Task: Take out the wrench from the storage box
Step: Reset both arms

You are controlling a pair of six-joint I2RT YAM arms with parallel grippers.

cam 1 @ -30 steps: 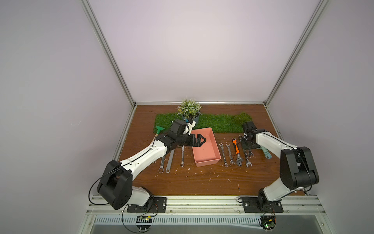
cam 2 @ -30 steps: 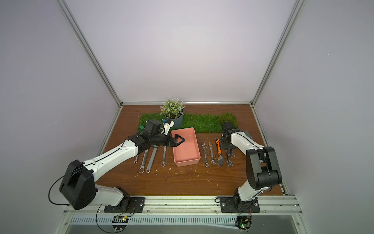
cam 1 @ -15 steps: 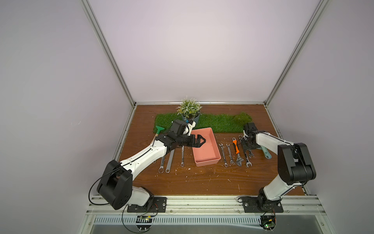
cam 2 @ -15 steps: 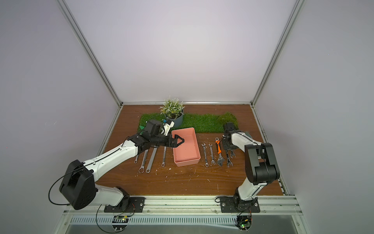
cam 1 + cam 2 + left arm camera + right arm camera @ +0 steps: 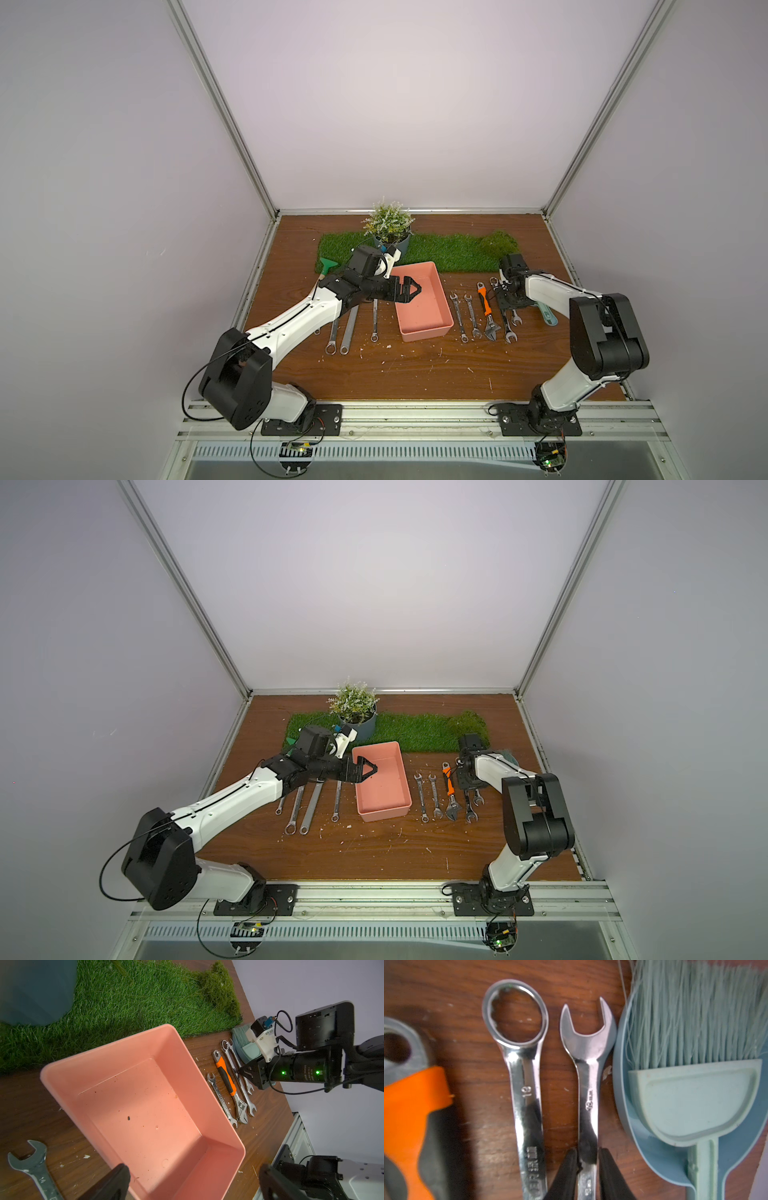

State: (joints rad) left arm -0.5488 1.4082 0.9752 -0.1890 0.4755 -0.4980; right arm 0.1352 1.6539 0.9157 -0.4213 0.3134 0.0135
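Our right gripper (image 5: 587, 1152) points down at the table (image 5: 415, 374). Its two black fingertips (image 5: 569, 1165) stand narrowly apart on either side of the shank of the wrench (image 5: 588, 1095) — whether they press it we cannot tell. The wrench lies flat on the wood, outside the storage box (image 5: 424, 332). Its open head is against the rim of the blue dustpan (image 5: 620, 1088). A ring-ended wrench (image 5: 527, 1084) lies just beside it on the other side, with the orange-handled adjustable wrench (image 5: 409, 1118) beyond that. Past two small spanners (image 5: 458, 317) sits the storage box, near the middle of the table. Our left gripper (image 5: 409, 289) hangs over the box's left side — fingers spread wide.
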